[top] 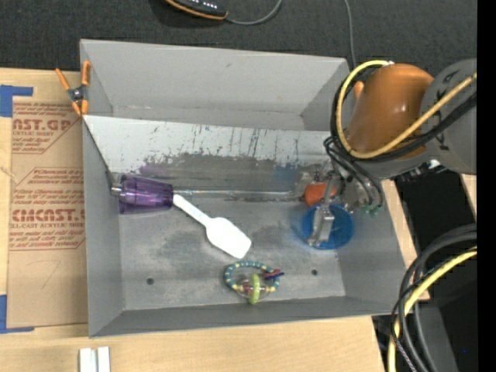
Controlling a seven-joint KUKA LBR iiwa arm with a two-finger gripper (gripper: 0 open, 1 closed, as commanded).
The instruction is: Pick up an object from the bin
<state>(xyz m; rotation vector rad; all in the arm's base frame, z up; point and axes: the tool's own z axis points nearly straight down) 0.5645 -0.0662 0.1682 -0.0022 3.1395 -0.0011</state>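
Note:
My gripper (322,229) is low in the right part of the bin, right over a flat round blue thing (339,231), and its tip reaches down onto that thing's left half. A small orange-red thing (313,194) lies just behind the gripper, close to the bin's back wall. Part of the blue thing is hidden by the gripper.
A white plastic scoop (217,229) lies slanted in the middle of the bin. A purple cup (144,194) lies on its side at the left. A ring of coloured beads (251,278) sits near the front wall. The arm with its orange cover and cables stands over the right rim.

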